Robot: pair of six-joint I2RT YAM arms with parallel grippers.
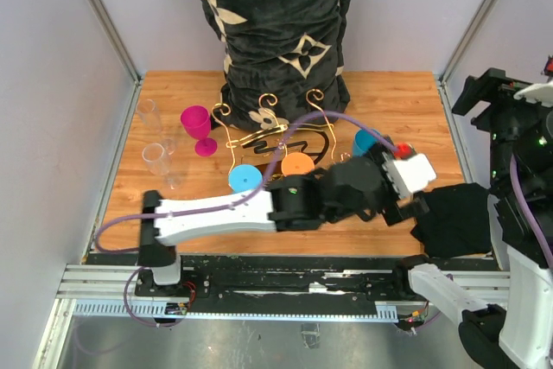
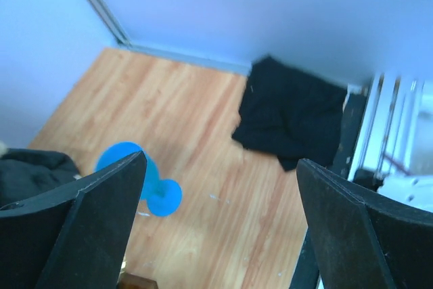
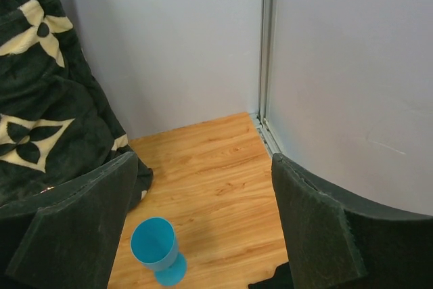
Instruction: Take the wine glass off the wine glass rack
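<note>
With jaws wide and empty, the left gripper (image 2: 220, 160) hovered near the upright blue plastic wine glass (image 2: 161, 194), so withdrawing straight upward looked safest to avoid toppling it.

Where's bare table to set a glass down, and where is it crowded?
Free: back right wood, bordered by the blanket, the blue glass and the right wall; also the strip between the blue glass and the black cloth. Crowded: around the rack mid-table, and the left side with the magenta glass and two clear glasses.
</note>
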